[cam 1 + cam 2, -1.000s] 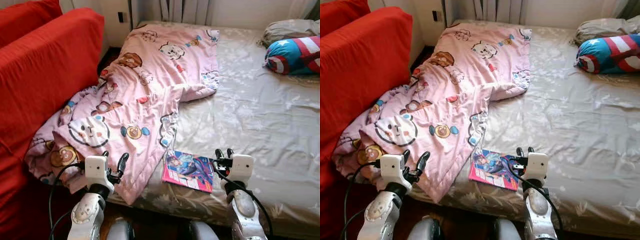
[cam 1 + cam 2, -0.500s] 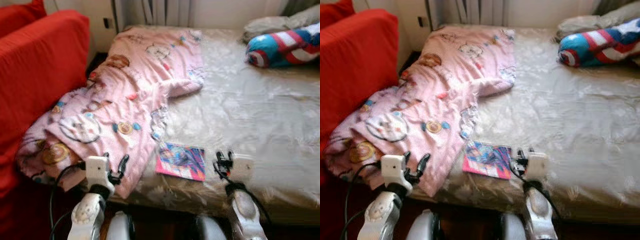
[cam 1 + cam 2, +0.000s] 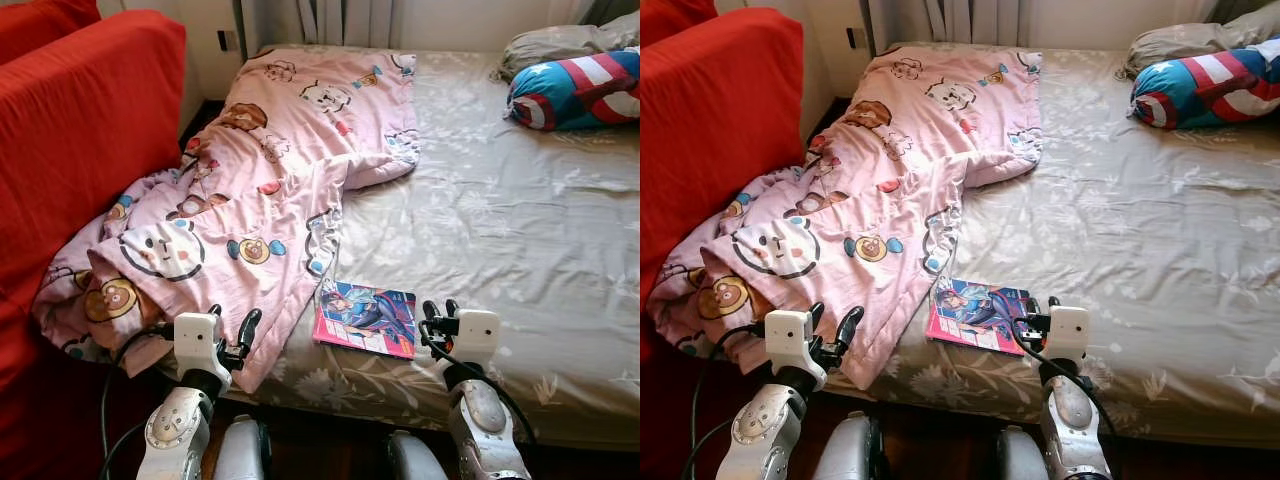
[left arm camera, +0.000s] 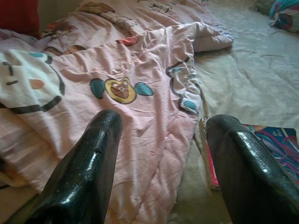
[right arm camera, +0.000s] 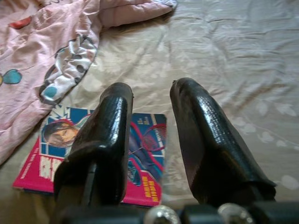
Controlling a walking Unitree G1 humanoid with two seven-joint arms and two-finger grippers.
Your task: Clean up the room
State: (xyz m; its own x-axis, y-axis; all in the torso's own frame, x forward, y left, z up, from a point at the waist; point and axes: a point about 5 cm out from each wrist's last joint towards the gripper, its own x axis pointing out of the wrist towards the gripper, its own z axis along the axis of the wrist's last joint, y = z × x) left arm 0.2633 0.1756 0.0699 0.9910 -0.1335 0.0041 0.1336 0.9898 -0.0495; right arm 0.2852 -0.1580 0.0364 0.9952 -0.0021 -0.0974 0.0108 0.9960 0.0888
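Bed (image 3: 520, 230) takes up most of what lies ahead, its grey floral sheet wrinkled and bare on the right half. Red sofa (image 3: 80, 130) stands hard against its left side. A pink quilt (image 3: 270, 170) printed with cartoon animals sprawls along the left half of the bed, its lower end bunched and spilling over the edge against the sofa. At the head of the bed, on the right, a blue, red and white striped cushion (image 3: 580, 90) lies against a grey pillow (image 3: 560, 42).

Near the foot edge, just beside the quilt's hem, a magazine (image 3: 368, 318) with a pink and blue cover lies flat on the sheet.

The left pincer (image 3: 232, 328) hovers over the quilt's hanging corner, fingers (image 4: 86, 163) spread wide with nothing between them. The right pincer (image 3: 438, 308) is just right of the magazine, above the sheet, its fingers (image 5: 205, 140) parted by a narrow gap and holding nothing.
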